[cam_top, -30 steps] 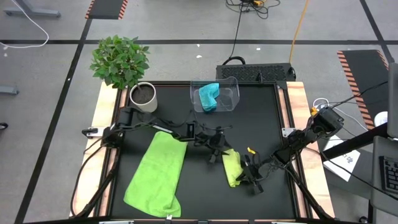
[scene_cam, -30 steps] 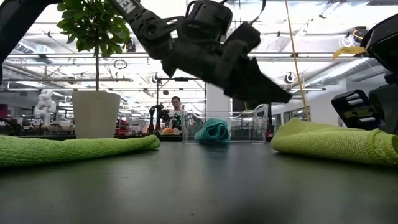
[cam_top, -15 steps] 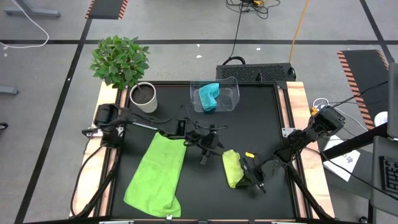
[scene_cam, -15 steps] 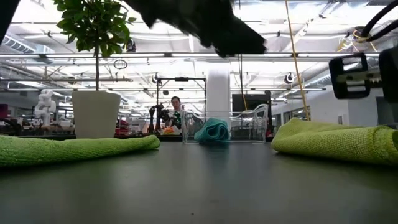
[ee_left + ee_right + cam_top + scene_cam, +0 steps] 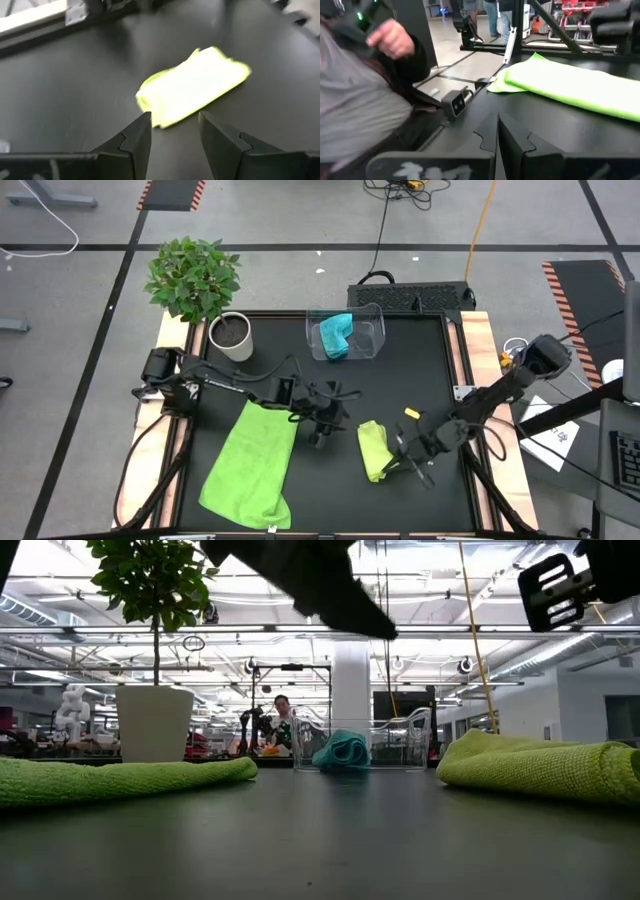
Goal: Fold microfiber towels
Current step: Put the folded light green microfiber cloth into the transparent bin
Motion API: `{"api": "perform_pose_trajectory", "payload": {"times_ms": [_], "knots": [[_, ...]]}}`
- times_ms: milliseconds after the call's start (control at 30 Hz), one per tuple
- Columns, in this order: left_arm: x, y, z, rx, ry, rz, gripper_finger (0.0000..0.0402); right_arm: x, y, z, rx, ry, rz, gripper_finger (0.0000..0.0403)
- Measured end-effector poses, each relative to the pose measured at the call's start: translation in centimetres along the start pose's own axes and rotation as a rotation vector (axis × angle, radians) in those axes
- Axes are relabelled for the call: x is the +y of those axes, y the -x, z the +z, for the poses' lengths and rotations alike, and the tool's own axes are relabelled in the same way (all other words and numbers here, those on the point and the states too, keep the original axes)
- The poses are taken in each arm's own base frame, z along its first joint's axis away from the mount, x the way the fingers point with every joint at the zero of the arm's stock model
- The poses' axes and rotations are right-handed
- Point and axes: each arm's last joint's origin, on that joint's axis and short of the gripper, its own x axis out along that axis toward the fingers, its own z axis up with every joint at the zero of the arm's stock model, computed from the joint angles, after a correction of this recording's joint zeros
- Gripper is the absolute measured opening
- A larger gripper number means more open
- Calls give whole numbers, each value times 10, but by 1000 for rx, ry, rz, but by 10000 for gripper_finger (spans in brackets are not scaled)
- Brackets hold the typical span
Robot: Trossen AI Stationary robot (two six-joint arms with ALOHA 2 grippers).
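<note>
The right gripper is lifting away from the small folded lime-green towel, which is lying alone mid-table, so that fold looks done. The left gripper, fingers apart and empty, is hovering between it and the half-folded lime-green towel; the right gripper, fingers together, is holding nothing.

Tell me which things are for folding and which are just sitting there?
For the job:
- big flat lime-green fuzzy towel
- small folded lime-green fuzzy towel
- crumpled turquoise-blue fuzzy towel

Just sitting there:
- clear plastic bin holding the blue towel
- leafy green plant in a white pot
</note>
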Motion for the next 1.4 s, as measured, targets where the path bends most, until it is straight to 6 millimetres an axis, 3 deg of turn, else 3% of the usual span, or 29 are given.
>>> {"api": "perform_pose_trajectory", "payload": {"times_ms": [67,233,467,733,1000,1167,1400], "knots": [[-1,-2,-8,21,14,26,163,-2,5,6,-11,-62,-14,4],[0,-8,-30,35,45,51,163,-19,17,18,-73,-432,-187,4],[-14,-14,-56,-85,4,35,163,-44,35,3,94,-657,-425,9],[-30,-14,-71,-214,-27,-56,163,-59,47,-6,215,-966,-459,111],[-41,-20,-77,-190,-38,-64,163,-65,44,-18,347,-1197,-426,220],[-43,-25,-84,-139,-26,-13,163,-64,46,-30,473,-1277,-480,237],[-47,-28,-83,-184,-19,-136,163,-64,50,-39,550,-1321,-565,238]]}}
